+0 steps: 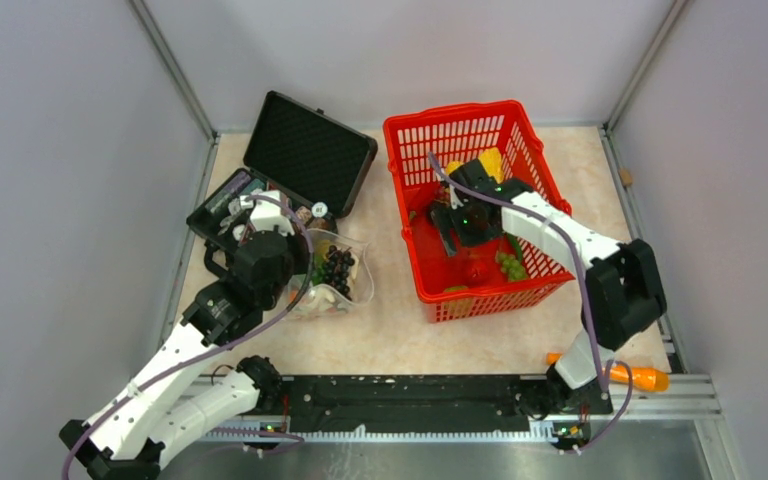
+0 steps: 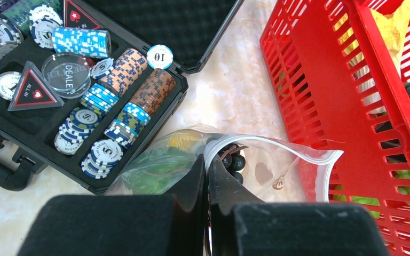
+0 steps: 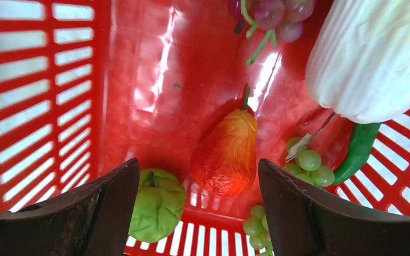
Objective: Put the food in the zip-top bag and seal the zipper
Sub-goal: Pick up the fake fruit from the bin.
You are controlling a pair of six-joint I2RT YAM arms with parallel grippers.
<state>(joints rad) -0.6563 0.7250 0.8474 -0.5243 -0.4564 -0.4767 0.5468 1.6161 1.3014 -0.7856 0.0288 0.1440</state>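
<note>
The clear zip-top bag (image 1: 348, 272) lies on the table between the black case and the red basket, its mouth open towards the basket. It holds dark grapes (image 2: 235, 161) and green and yellow food. My left gripper (image 2: 208, 169) is shut on the bag's mouth edge, pinching the whitish zipper strip (image 2: 277, 145). My right gripper (image 3: 197, 165) is open and empty inside the basket, just above a red-orange pear (image 3: 225, 154). A green fruit (image 3: 157, 202), green grapes (image 3: 309, 162), a pale cabbage (image 3: 373, 53) and a green chilli (image 3: 357, 152) lie around it.
The red mesh basket (image 1: 460, 125) stands right of centre. The open black case (image 1: 305, 150) of poker chips (image 2: 112, 101) sits at the back left, close to the bag. An orange bottle (image 1: 635, 378) lies by the front rail on the right. Walls enclose the table.
</note>
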